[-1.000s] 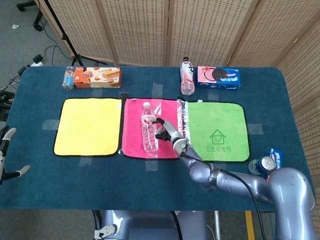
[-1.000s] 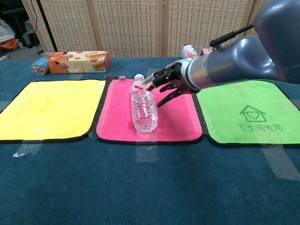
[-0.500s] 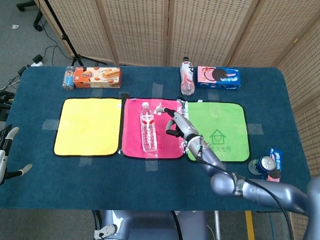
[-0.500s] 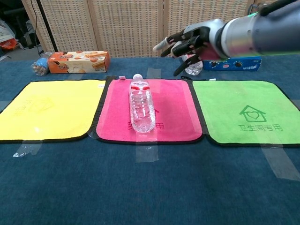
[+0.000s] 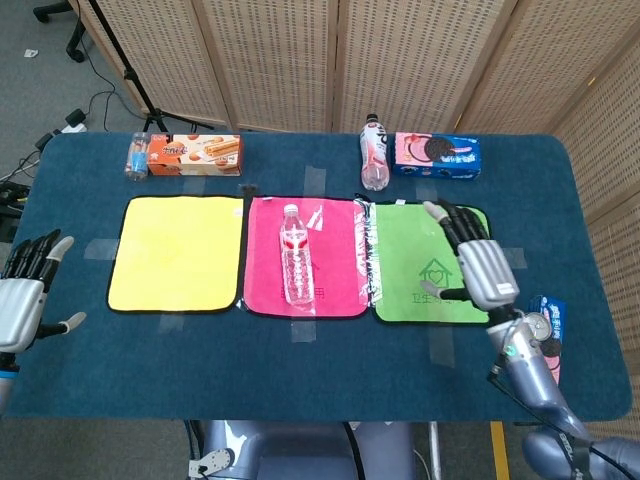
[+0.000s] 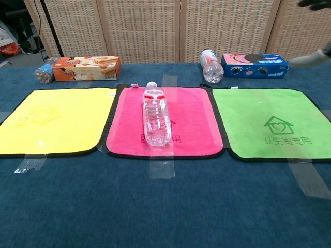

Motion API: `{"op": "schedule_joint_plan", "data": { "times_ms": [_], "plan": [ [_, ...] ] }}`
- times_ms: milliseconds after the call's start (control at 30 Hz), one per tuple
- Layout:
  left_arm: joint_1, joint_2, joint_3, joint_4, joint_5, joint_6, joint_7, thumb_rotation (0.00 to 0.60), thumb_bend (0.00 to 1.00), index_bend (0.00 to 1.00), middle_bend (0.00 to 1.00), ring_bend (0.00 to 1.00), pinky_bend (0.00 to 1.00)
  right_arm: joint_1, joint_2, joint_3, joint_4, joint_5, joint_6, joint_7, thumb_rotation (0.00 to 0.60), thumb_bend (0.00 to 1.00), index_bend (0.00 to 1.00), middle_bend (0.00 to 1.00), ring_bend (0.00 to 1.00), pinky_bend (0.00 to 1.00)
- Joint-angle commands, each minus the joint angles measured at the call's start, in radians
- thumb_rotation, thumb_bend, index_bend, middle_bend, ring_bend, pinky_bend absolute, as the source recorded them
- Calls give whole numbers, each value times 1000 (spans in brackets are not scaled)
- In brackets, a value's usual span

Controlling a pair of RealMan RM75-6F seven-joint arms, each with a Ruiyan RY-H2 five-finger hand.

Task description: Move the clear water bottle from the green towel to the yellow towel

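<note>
The clear water bottle (image 5: 296, 267) (image 6: 156, 118) lies on its side on the pink towel (image 5: 330, 262) (image 6: 191, 121), cap pointing away from me. To its left lies the yellow towel (image 5: 177, 253) (image 6: 54, 120), to its right the green towel (image 5: 420, 245) (image 6: 271, 121), both bare. My right hand (image 5: 471, 262) hovers open over the green towel's right half, fingers spread, holding nothing. Only its fingertips (image 6: 310, 58) show at the chest view's top right edge. My left hand (image 5: 24, 300) is open at the table's left edge, far from the bottle.
A biscuit box (image 5: 195, 154) and a small bottle (image 5: 137, 156) stand at the back left. A pink drink bottle (image 5: 373, 152) and a blue cookie box (image 5: 436, 153) lie behind the green towel. A can (image 5: 522, 331) and a blue packet (image 5: 549, 318) sit at the front right.
My right hand let go of the bottle on the pink towel, rose and drew back to the right over the green towel. The bottle stayed put. My left hand rose slightly.
</note>
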State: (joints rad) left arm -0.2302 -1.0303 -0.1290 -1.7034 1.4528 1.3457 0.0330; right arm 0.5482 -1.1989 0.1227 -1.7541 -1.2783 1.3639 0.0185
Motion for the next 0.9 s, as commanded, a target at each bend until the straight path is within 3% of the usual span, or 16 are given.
{"op": "schedule_joint_plan", "data": {
  "times_ms": [33,233,367,433,500,533,567,700,900],
  "plan": [
    [-93,26,-24,-18,58,-97,-13,600,113,0,0,0,0,-185,-24,-103,149,-157,240,57,600,0,0,0,0,0],
    [-270,26,-63,-42,163,-258,-44,600,173,0,0,0,0,-289,-85,-96,272,-207,415,143,600,0,0,0,0,0],
    [-382,-27,-93,-32,170,-360,-62,600,277,0,0,0,0,-310,-78,-82,290,-221,437,196,600,0,0,0,0,0],
    [-439,-73,-113,-22,149,-414,-27,600,461,0,0,0,0,-317,-71,-75,292,-223,434,216,600,0,0,0,0,0],
    [-518,-140,-139,-22,88,-509,-4,600,816,0,0,0,0,-320,-62,-70,290,-219,421,234,600,0,0,0,0,0],
    [-563,-182,-154,-6,47,-560,30,600,939,0,0,0,0,-320,-58,-67,290,-220,412,241,600,0,0,0,0,0],
    [-591,-213,-164,10,14,-590,57,600,983,0,0,0,0,-320,-54,-65,290,-219,406,244,600,0,0,0,0,0],
    [-676,-317,-183,61,-113,-649,192,600,1000,21,0,0,0,-323,-46,-52,286,-216,387,254,600,0,0,0,0,0],
    [-829,-524,-186,228,-321,-679,424,600,1000,82,0,0,0,-335,-32,-24,280,-202,360,273,600,0,0,0,0,0]
  ]
}}
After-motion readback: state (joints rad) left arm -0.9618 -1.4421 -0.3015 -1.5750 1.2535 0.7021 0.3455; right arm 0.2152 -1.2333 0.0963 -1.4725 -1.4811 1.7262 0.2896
